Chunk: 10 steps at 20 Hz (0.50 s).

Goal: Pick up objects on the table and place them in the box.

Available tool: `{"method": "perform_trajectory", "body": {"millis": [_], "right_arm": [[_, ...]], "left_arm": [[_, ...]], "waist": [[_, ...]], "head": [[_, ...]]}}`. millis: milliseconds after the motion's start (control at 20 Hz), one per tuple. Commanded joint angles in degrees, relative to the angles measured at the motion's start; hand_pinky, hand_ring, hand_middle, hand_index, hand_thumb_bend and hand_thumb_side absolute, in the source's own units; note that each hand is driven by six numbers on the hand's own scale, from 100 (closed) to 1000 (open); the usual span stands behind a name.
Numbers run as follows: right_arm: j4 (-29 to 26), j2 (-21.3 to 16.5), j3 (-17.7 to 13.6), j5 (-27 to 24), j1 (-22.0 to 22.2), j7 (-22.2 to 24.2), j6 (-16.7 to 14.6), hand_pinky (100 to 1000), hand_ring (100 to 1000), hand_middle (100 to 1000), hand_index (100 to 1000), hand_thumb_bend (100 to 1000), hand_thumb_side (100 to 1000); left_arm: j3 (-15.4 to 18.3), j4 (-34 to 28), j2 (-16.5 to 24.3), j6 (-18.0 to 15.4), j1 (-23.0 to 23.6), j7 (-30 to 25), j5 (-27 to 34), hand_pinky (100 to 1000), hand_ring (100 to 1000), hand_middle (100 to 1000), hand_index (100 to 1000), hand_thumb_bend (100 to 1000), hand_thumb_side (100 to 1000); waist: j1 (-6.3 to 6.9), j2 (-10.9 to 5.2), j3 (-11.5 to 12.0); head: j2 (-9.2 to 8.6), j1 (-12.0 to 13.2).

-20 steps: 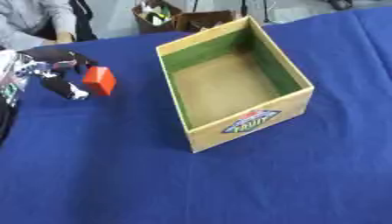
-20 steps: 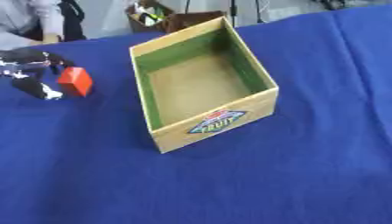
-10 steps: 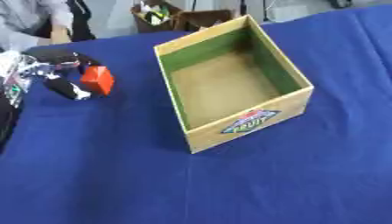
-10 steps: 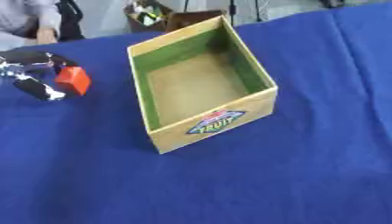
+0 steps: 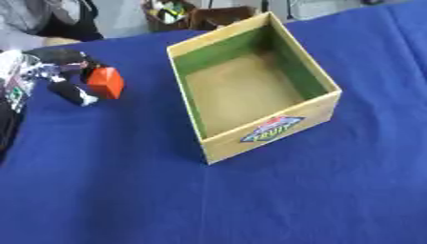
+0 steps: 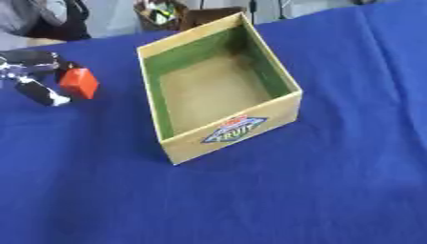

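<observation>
The red block point(image 5: 106, 82) sits at my left hand's fingertips, out at the left side of the tabletop point(image 5: 250, 200), well apart from the box point(image 5: 250, 90). Compared with a second ago it seems to have stayed where it was but closer in between the fingers, and half a second ago they were still open beside it; now the dark fingers point(image 6: 42, 93) curl behind and below it with another dark part above. I read that as the grasp still closing, with the carry to the box still to come. I can't tell whether the block has fully cleared the blue cloth.

The block is a short boxy piece with a sloped top. Its sides seem roughly equal, with no clear long axis, and it is tilted slightly. One broad red face turns towards the box.

The box itself lies askew, its long axis running from near-right to far-left, open top up, the green lining and bare floor showing nothing inside. The label faces me on the near short wall.

My right hand shows in neither view. A basket point(image 5: 171, 12) of odds and ends stands beyond the far edge.
</observation>
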Motion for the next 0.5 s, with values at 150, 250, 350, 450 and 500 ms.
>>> {"method": "perform_trajectory", "body": {"millis": [150, 250, 350, 450, 500], "right_arm": [[-1.3, -0.4, -0.3, 0.2, 0.0, -0.3, 0.3, 766, 706, 593, 700, 100, 718], [-1.3, -0.4, -0.3, 0.2, 0.0, -0.3, 0.5, 766, 705, 593, 699, 100, 718], [-1.3, -0.3, -0.3, 0.1, 0.0, -0.3, 0.5, 766, 705, 593, 698, 100, 719], [-1.3, -0.3, -0.4, 0.1, 0.1, -0.3, 0.6, 766, 705, 593, 697, 100, 720], [-1.3, -0.2, -0.4, 0.1, 0.1, -0.3, 0.6, 766, 705, 593, 697, 100, 720]], "left_arm": [[0.1, -0.1, 1.2, 0.8, -0.5, 1.0, 2.7, 241, 478, 327, 400, 100, 382], [0.3, -0.5, 1.0, 1.4, -0.5, 3.0, 4.2, 182, 450, 294, 346, 100, 335], [0.3, -0.8, 1.0, 2.2, -0.3, 5.5, 5.2, 145, 423, 263, 315, 100, 265], [0.1, -0.6, 1.0, 3.1, -0.1, 7.0, 5.7, 128, 410, 252, 313, 100, 277], [0.0, -0.5, 1.0, 3.5, 0.0, 7.4, 5.8, 121, 404, 247, 308, 100, 280]], "waist": [[-0.37, -1.77, -0.1], [-0.43, -1.95, -0.1], [-0.51, -2.09, -0.1], [-0.61, -2.27, -0.1], [-0.66, -2.38, 0.0]], "head": [[1.17, 0.7], [1.33, 0.9], [1.35, 0.9], [1.38, 1.0], [1.40, 1.0]]}}
